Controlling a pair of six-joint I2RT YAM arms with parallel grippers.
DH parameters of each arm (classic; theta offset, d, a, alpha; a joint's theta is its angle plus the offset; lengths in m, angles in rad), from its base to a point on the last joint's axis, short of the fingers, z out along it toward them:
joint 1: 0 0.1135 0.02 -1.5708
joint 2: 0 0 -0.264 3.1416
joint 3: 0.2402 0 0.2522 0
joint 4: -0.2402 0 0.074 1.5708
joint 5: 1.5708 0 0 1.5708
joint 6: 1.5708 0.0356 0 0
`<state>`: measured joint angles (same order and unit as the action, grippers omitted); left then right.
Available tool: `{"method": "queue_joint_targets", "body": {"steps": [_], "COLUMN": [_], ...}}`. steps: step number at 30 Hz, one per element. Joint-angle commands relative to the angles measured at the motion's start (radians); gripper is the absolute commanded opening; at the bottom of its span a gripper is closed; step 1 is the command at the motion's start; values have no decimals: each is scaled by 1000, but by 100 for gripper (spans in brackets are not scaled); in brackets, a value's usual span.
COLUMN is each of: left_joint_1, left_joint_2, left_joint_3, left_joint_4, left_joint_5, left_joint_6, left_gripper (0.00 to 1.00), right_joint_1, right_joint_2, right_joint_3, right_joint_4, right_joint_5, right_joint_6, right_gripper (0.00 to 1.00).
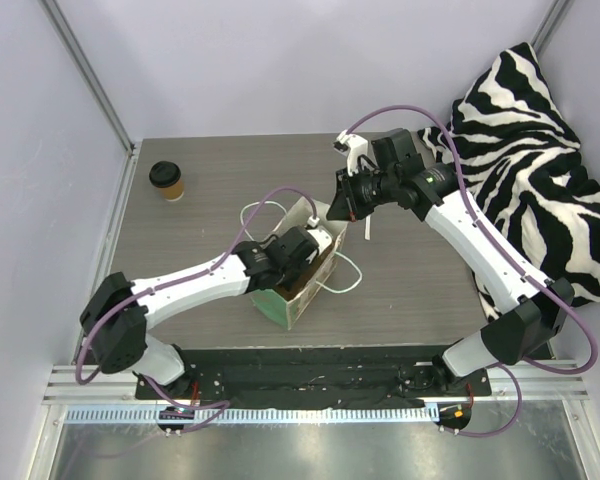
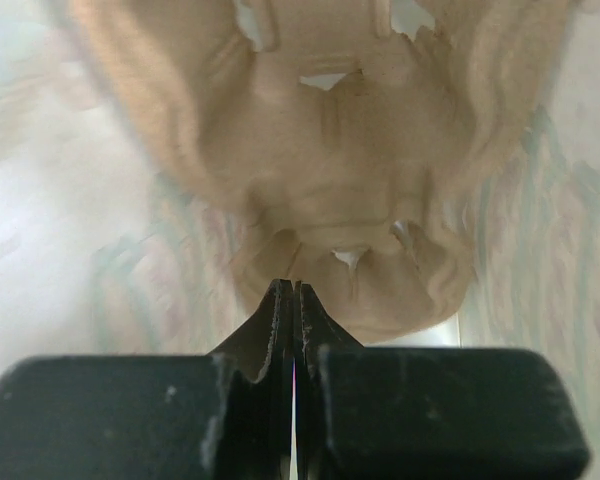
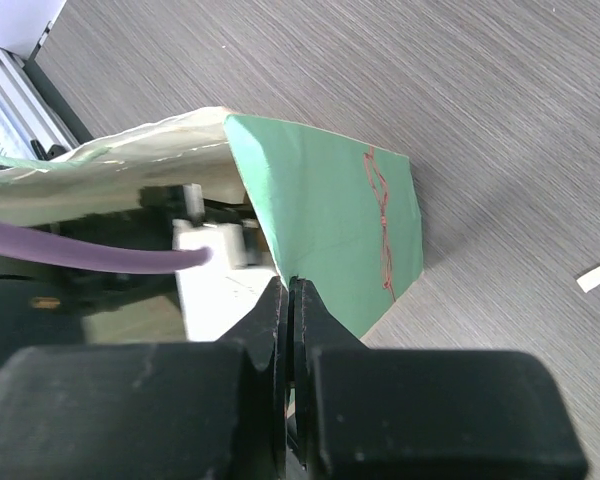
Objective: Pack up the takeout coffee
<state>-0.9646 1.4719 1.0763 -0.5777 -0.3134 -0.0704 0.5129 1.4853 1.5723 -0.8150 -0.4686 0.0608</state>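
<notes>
Top external view: the mint-green bag (image 1: pixel 278 306) stands open; the right gripper (image 3: pixel 290 285) is pinched tight on its rim; the left gripper (image 2: pixel 293 290), jaws pressed together, reaches inside, tips just at the pulp carrier (image 2: pixel 330 150); the takeout coffee (image 1: pixel 167 181) stands upright, well left of both.

The dark grey wood-grain worktop (image 1: pixel 410 290) carries a tan paper cup with a black lid (image 1: pixel 168 181) near its far left corner, a mint-green paper bag (image 1: pixel 280 306) at the middle, and a small white strip (image 1: pixel 368 228) beside it.
</notes>
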Motion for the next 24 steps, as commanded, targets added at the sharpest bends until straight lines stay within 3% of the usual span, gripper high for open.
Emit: {"method": "queue_joint_targets", "body": {"steps": [1,10,24], "left_joint_1": [4,4,7], "left_joint_2": [74,133,294], "left_joint_3": [22,17,192], "left_joint_4": [-11,-27,-353], "left_joint_5": [-9,14,152], "left_joint_6": [6,44,49], "left_gripper": [0,0,0], "right_joint_1": [-7,-16,-36], "right_joint_2": [-45,-45,-40], "right_joint_3": [2,0,11], "right_joint_4": [51,51,63], "right_joint_5": [-4,1,8], "right_joint_6": [24,17,-6], "right_gripper": [1,1,1]}}
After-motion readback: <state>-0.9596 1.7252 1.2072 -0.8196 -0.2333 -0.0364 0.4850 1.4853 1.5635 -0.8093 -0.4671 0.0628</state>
